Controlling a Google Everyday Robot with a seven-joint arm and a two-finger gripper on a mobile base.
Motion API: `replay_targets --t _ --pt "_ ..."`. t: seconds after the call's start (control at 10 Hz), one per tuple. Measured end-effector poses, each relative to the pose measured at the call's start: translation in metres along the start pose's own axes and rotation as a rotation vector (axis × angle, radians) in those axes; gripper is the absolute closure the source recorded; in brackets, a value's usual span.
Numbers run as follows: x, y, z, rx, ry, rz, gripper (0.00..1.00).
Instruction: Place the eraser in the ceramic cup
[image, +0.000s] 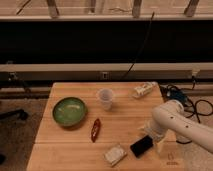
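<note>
The eraser (141, 146) is a flat black block lying on the wooden table (70, 145) near its front right. The ceramic cup (105, 98) is small, white and tapered, standing upright at the table's middle back. My gripper (151, 141) is at the end of the white arm (180, 122), low over the table, right at the eraser's right end. The arm covers part of it.
A green bowl (70, 110) sits at the left. A slim red item (95, 129) lies in the middle. A pale whitish-grey block (115, 154) lies at the front next to the eraser. A white wrapped object (144, 90) lies at the back right. Cables hang off the right edge.
</note>
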Motion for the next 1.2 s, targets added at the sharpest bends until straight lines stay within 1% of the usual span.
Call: replay_targets --t 0.2,0.4,0.7,0.8,0.9,1.2 --pt "0.000 0.000 0.001 -0.002 -0.001 0.000 0.20" --pt "-0.002 0.009 0.012 -0.015 -0.003 0.008 0.20" --pt "-0.002 0.012 0.024 -0.029 -0.010 0.010 0.20" --pt "-0.002 0.013 0.026 -0.030 -0.012 0.012 0.22" --pt "-0.002 0.013 0.027 -0.027 -0.016 0.010 0.29" --pt "-0.003 0.012 0.025 -0.013 -0.026 0.002 0.59"
